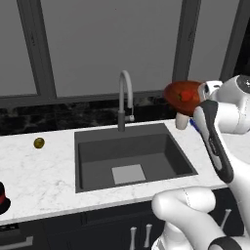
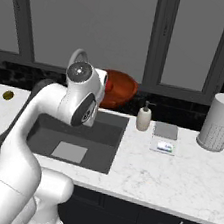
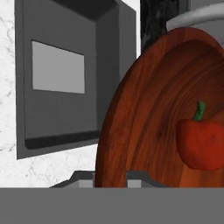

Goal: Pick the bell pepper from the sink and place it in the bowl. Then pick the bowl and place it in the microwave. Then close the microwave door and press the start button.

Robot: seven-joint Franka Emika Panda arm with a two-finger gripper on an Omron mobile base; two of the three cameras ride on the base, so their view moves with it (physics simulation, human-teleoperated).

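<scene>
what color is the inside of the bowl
Reddish-brown with a darker wood-like grain, clearest in the hand view: bowl.

bowl (image 2: 121, 89): my arm hides its left part | gripper (image 3: 111, 178): fingertips cut off at bottom edge | black object (image 1: 3, 197): clipped at left edge

On my white marble table (image 2: 140, 173) an olive-green ball (image 1: 39, 143) sits far left. A cream soap bottle (image 2: 144, 118) stands near a grey pad (image 2: 166, 130), the top of a small kitchen scale (blue-lit display in front), and a paper-towel roll (image 2: 219, 122) at right.
</scene>
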